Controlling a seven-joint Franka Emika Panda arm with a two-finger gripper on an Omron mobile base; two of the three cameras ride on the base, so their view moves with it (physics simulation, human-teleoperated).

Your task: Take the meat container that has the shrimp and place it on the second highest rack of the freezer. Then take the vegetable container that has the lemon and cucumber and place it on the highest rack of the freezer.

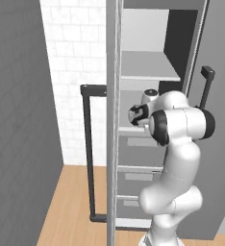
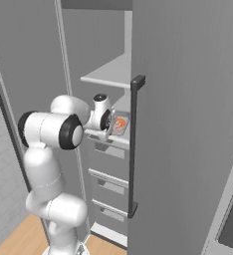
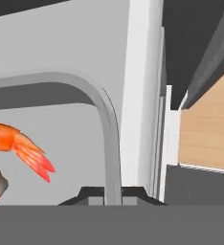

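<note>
The two-finger dark tool [image 3: 113, 195] is pinching the grey rim of the shallow grey meat container [image 3: 104, 124], its fingers pressed together on that thin wall. Gripping the edge is probably keeping the tray level as it is reaching into the tall grey freezer [image 2: 108, 60]. The curled orange-pink shrimp [image 3: 20, 146] is lying inside the tray, just over the lower, second highest rack [image 2: 119, 141]. Whether the tray is touching that flat white-grey shelf is hard to make out; the wrist is hiding its underside.
</note>
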